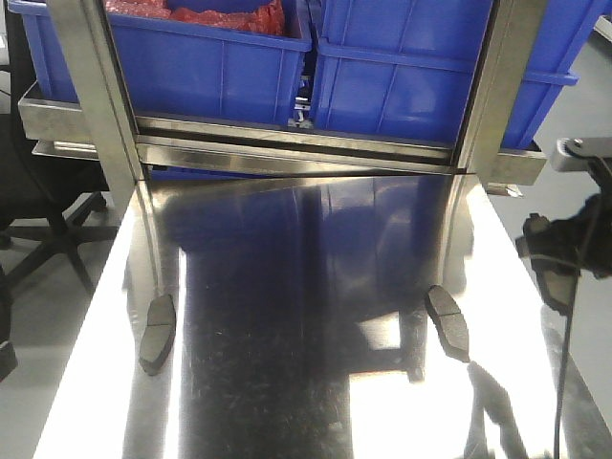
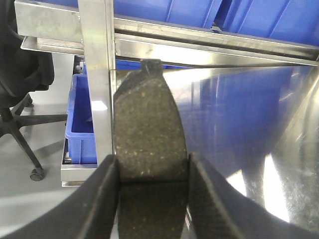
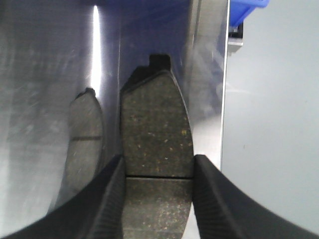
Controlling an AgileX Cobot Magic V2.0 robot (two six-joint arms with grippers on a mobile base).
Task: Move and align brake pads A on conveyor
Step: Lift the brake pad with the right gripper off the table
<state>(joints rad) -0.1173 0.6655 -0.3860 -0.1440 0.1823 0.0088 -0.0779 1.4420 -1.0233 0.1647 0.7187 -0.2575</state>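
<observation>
Two brake pads lay flat on the shiny steel conveyor (image 1: pixel 306 382), the left pad (image 1: pixel 158 333) and the right pad (image 1: pixel 448 323) well apart. My left pincer (image 2: pixel 153 159) was closed tight on a third pad (image 2: pixel 149 124), and my right pincer (image 3: pixel 159 159) on a fourth pad (image 3: pixel 157 119) near the conveyor's right edge.

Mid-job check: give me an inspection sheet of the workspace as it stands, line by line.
Surface: shiny steel conveyor.
Job's things: left pad and right pad lie flat on the conveyor, far apart; two more are held.
Clutter: nothing seen.
Grippers: left gripper shut on a third pad; right gripper shut on a fourth pad, by the conveyor's right edge.
Cables: one cable hangs below the right arm.
Surroundings: blue bins on a rack behind; chair at left.
</observation>
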